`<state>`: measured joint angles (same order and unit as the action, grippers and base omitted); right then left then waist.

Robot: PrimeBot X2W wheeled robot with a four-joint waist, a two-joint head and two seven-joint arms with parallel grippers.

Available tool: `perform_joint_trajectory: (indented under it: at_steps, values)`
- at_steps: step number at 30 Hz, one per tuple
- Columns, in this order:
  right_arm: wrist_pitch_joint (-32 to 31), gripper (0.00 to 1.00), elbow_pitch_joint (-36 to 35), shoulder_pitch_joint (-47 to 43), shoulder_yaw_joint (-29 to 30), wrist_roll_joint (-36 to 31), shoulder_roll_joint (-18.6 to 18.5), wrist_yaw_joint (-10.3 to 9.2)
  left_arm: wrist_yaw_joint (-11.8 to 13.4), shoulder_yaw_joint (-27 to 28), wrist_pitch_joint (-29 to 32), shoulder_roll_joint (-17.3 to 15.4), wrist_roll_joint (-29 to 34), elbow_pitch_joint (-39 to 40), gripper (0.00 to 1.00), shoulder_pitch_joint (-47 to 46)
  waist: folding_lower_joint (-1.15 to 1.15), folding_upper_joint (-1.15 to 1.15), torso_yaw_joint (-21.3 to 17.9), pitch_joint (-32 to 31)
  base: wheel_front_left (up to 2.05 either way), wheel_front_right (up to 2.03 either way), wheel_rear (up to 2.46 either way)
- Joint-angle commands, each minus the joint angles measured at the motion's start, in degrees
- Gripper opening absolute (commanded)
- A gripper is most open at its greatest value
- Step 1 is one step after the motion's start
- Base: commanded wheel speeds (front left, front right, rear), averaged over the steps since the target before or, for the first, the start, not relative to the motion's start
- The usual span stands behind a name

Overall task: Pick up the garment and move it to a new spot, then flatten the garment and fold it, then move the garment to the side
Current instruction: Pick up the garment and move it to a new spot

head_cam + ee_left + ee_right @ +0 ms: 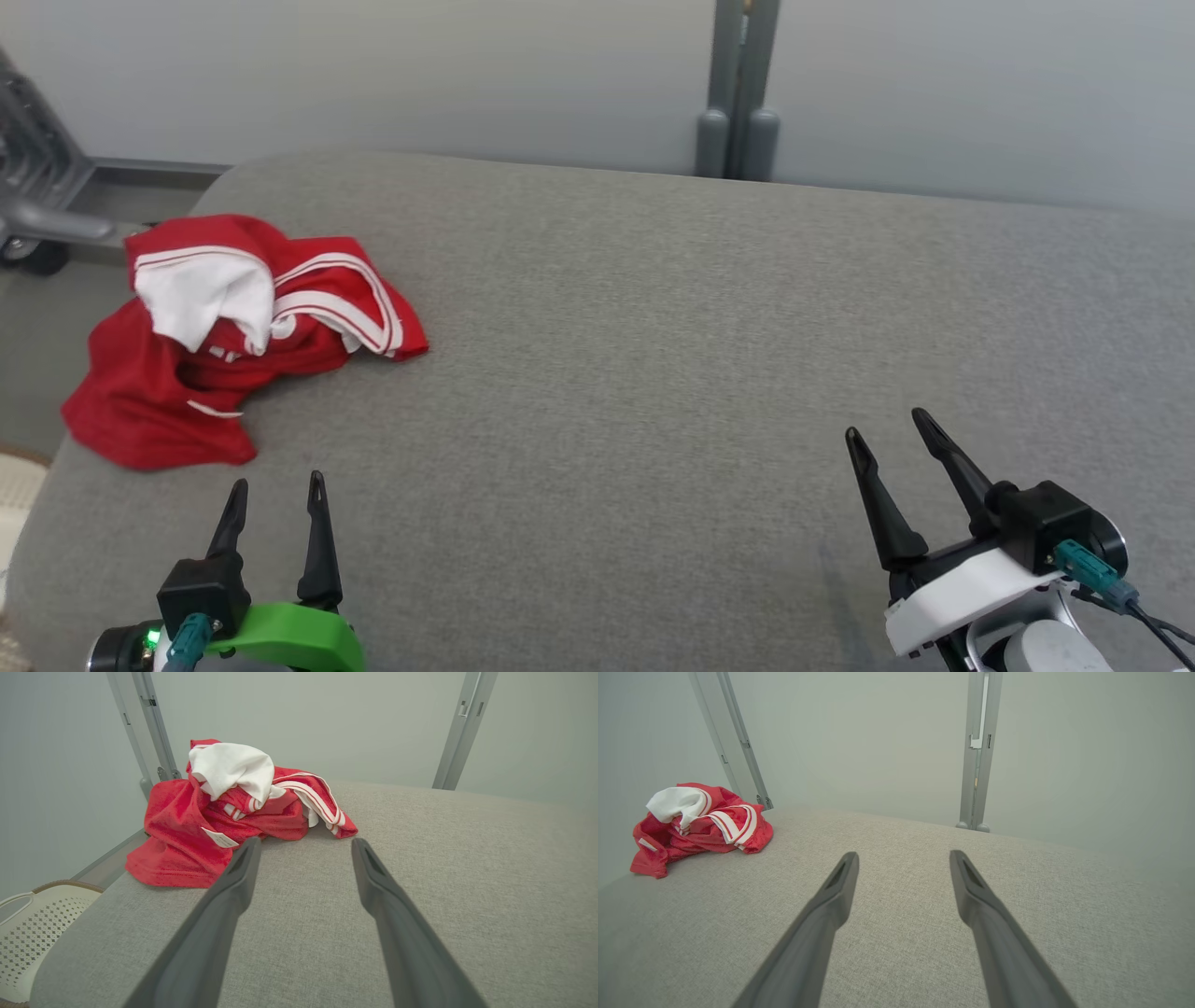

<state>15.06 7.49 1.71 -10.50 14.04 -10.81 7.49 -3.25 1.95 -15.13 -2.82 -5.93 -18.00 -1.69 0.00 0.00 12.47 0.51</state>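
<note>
Worktop [653, 373]: grey woven fabric cover, matt, coarse-grained.
Garment [159, 411] on worktop: soft red cloth, white trim, faint sheen.
Left hand [279, 479]: smooth dark matt plastic.
Basket [28, 933] beside worktop: pale perforated plastic.

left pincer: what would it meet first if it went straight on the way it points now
Most likely the crumpled red and white cloth garment, lying just ahead of the open left pincer on the grey fabric surface; depth is hard to judge.

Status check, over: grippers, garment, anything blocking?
Left gripper open, empty. Right gripper open, empty. Red garment crumpled, untouched, at left edge of grey surface. Nothing between it and left gripper.
</note>
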Motion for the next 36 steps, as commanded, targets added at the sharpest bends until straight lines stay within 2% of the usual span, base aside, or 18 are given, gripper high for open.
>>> perform_joint_trajectory:
  at_steps: [1, 6, 10, 14, 17, 20, 26, 29, 36]
  values:
    - [0.17, 1.0, 1.76, 1.03, -0.95, 0.71, -0.51, -0.01, 0.03, 0.71, -0.04, -0.14, 0.16, -0.03, 1.0, 0.72, 0.0, 0.0, 12.38, 0.89, 0.0, 0.0, 0.0]
    - [0.17, 1.0, 3.12, 2.5, -1.94, 1.02, -0.1, -0.01, -0.01, 1.66, -0.03, -0.1, 0.3, 0.1, 1.0, 1.89, 0.0, 0.0, 15.94, 1.33, 0.0, 0.0, 0.0]
    - [0.17, 1.0, 3.3, 2.96, -2.62, 0.35, -0.28, -0.01, -0.08, 1.98, -0.03, -0.11, -0.18, 0.15, 1.0, 2.36, 0.0, 0.0, 16.55, 1.73, 0.0, 0.0, 0.0]
    - [0.17, 1.0, 3.49, 3.28, -3.46, 0.65, -1.21, -0.02, -0.16, 2.01, -0.02, -0.1, -1.06, -0.39, 1.0, 1.64, 0.0, 0.0, 14.35, 2.66, 0.0, 0.0, 0.0]
    - [0.17, 1.0, 3.27, 3.64, -3.72, 1.1, -2.11, -0.02, -1.93, 2.06, -0.01, -0.1, -5.47, -3.5, 1.0, -0.73, 0.0, 0.0, 11.81, 4.04, 0.0, 0.0, 0.0]
    - [0.17, 1.0, 2.78, 4.32, -4.02, 1.26, -3.32, -0.02, -3.38, 2.72, -0.04, -0.8, -6.38, -7.44, 1.0, -5.95, 0.0, 0.0, 8.64, 6.21, 0.0, 0.0, 0.0]
    - [0.17, 1.0, 2.13, 5.8, -3.95, 2.1, -6.51, -0.02, -4.21, 1.61, -0.02, -6.65, -7.77, -16.46, 1.0, -20.42, 0.0, 0.0, 3.13, 11.41, 0.0, 0.0, 0.0]
    - [0.17, 1.0, 1.99, 6.78, -4.14, 2.56, -8.0, -0.02, -4.26, -2.32, 0.49, -10.35, -11.38, -22.06, 1.0, -28.54, 0.0, 0.0, 0.71, 14.0, 0.0, 0.0, 0.0]
    - [0.17, 1.0, 1.58, 9.04, -5.43, 3.51, -9.63, -0.02, -4.17, -11.12, 7.58, -19.29, -21.45, -29.61, 1.0, -41.55, 0.0, 0.0, -4.03, 18.73, 0.0, 0.0, 0.0]
